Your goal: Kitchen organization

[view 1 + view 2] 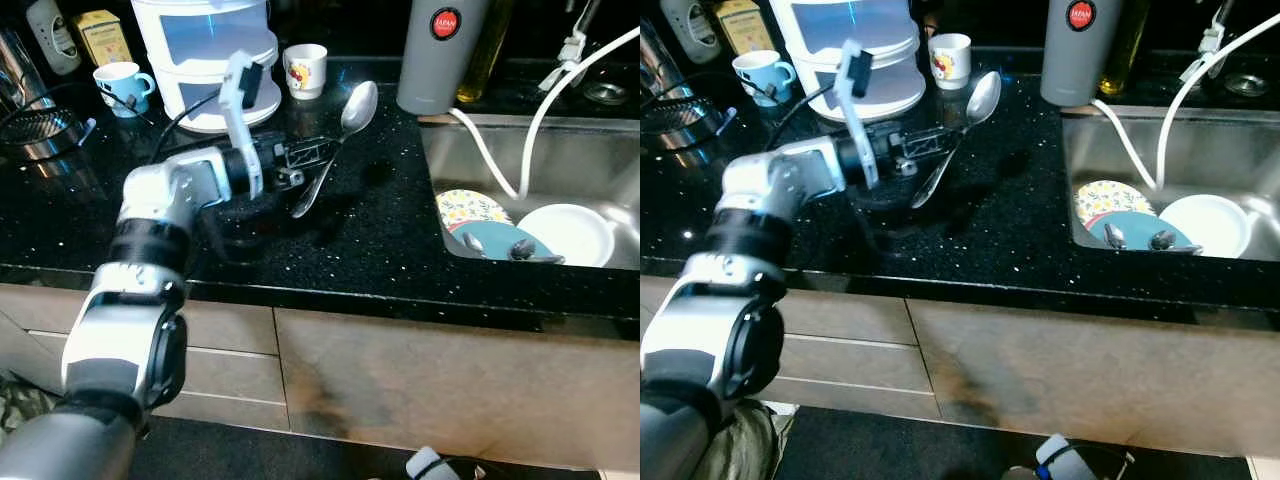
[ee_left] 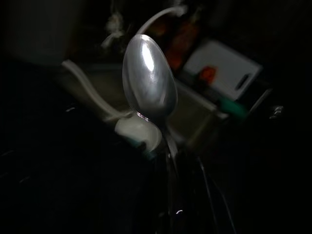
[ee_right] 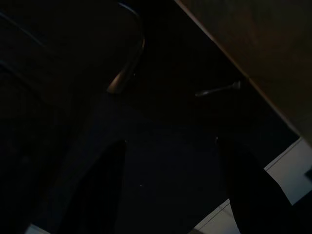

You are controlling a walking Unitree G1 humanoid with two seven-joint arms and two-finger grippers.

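The left claw (image 1: 318, 158) was pressed together on the thin handle of a large polished steel spoon (image 1: 340, 140), holding it above the glossy black speckled stone surface (image 1: 380, 240). The spoon's oval bowl tilted up and away from the claw toward the back of the surface, while the tail of its handle hung down below the black fingers (image 1: 300, 152), clear of the stone. In the left wrist view the bowl (image 2: 148, 80) gleamed smooth and mirror-like just beyond the fingertips.

Behind the silver arm stood a white plastic tiered container (image 1: 208, 55), a small white ceramic cup with a printed figure (image 1: 305, 70) and a pale blue ceramic cup (image 1: 122, 85). A tall grey metal flask with a red round label (image 1: 440, 50) stood near the rim of the stainless steel sink (image 1: 470, 150), well to the right of the spoon. In the basin lay a floral patterned plate (image 1: 468, 208), a teal plate (image 1: 490, 240) and a white round bowl (image 1: 568, 232), with a white hose (image 1: 540, 110) curving over them.

The right claw (image 3: 170, 185) hung low beside the cabinet front, its two dark fingers spread apart over the floor.
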